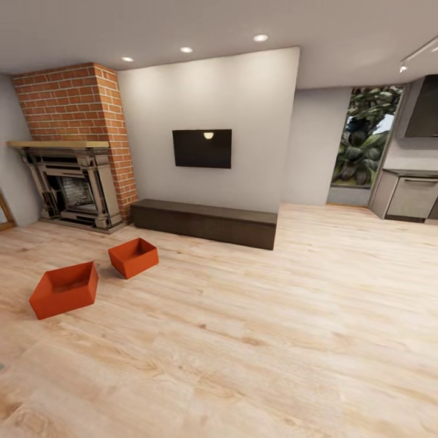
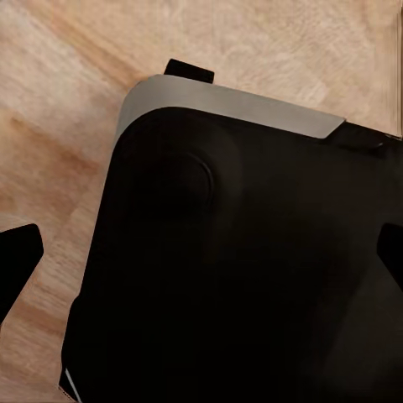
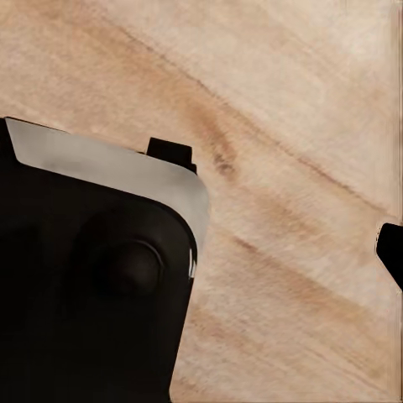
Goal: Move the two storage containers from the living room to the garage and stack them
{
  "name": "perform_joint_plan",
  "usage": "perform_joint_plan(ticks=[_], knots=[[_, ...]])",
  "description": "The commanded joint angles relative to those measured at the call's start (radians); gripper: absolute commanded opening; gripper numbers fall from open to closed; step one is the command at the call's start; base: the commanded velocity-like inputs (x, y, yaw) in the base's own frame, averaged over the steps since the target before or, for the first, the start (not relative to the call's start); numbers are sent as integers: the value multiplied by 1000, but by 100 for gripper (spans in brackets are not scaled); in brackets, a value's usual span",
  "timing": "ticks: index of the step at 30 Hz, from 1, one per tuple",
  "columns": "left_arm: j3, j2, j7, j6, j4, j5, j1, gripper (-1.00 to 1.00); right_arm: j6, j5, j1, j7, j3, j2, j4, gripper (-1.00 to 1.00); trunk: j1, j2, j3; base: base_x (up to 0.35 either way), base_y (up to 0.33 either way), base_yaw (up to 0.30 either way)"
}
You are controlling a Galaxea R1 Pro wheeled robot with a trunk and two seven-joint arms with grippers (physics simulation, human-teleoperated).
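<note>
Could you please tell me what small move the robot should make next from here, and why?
Probably turn the base left and roll toward the two storage containers: the nearer container and the farther container sit apart on the wood-plank floor by the brick fireplace, seemingly beyond reach, with neither yet held.

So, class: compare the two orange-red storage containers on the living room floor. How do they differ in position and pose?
The nearer container lies closer to the camera and further left; the farther container sits nearer the brick fireplace and the long dark bench. The nearer container looks larger in the picture, the farther one smaller, in keeping with distance. They are turned at different angles. Both are open, lidless, apparently empty, and rest apart on the wood-plank floor.
</note>
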Motion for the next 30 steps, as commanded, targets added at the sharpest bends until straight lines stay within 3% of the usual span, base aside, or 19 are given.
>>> perform_joint_plan(ticks=[1, 23, 30], knots=[[0, 0, 4, 6, -3, 6, 0, 100, -5, 0, -1, -3, 5, 0, 3, 100, 1, 0, -1, 331, 0, 0], [0, 0, 4, 6, -2, 7, 0, 100, 0, -2, -1, 1, 3, 4, 3, 100, 1, 0, -1, 331, 0, 0], [0, 0, 4, 6, -2, 7, 0, 100, -5, -1, -1, -1, 4, 3, 3, 100, 1, 0, -1, 331, 0, 176]])
